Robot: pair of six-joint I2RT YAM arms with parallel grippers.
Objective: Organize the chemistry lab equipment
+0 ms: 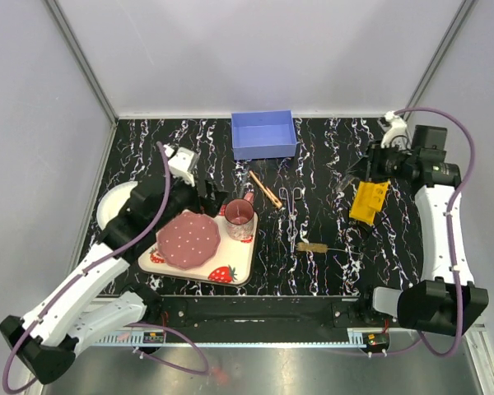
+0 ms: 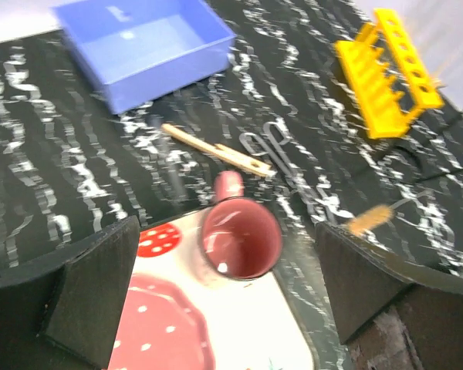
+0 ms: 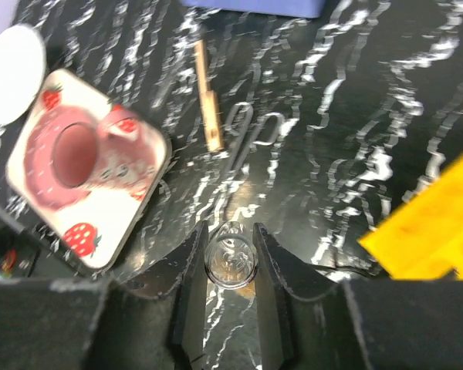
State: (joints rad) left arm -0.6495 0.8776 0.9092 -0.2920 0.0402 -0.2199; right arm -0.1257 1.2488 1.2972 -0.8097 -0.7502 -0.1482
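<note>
- Your right wrist view gives you a close look: the right gripper (image 3: 228, 247) has its jaws closed on a clear tube (image 3: 231, 266), seen end-on between the two fingers. In the top view the tube can be seen sticking out of the fingers.
- The left wrist view settles the other hand: the left gripper (image 2: 228, 258) stands with its fingers (image 2: 92, 293) spread wide and holds nothing. It hangs over the far edge of the strawberry-print tray (image 1: 240, 267), with the pink cup (image 2: 239, 239) showing in the gap, touching neither finger.
- Only the top view shows you both arms and the whole table at once. There the white bowl (image 1: 114, 200) sits left of the tray, half hidden by the left arm.
- The loose tools all lie to the right of the tray: one tan wooden clamp (image 1: 265, 189) just beyond its far right corner, one pair of metal forceps (image 1: 291, 206) beside that, one wire brush (image 1: 313, 247) nearer the arm bases, and one yellow rack (image 1: 369, 201) well off to the right, under the right gripper.
- Count two tubes: one is held, and the other lies on the table between the cup and the wooden clamp.
- One blue bin (image 1: 263, 134) stands beyond the tray, towards the back wall.
- On the tray you have one pink plate (image 1: 188, 239) and the one cup.
</note>
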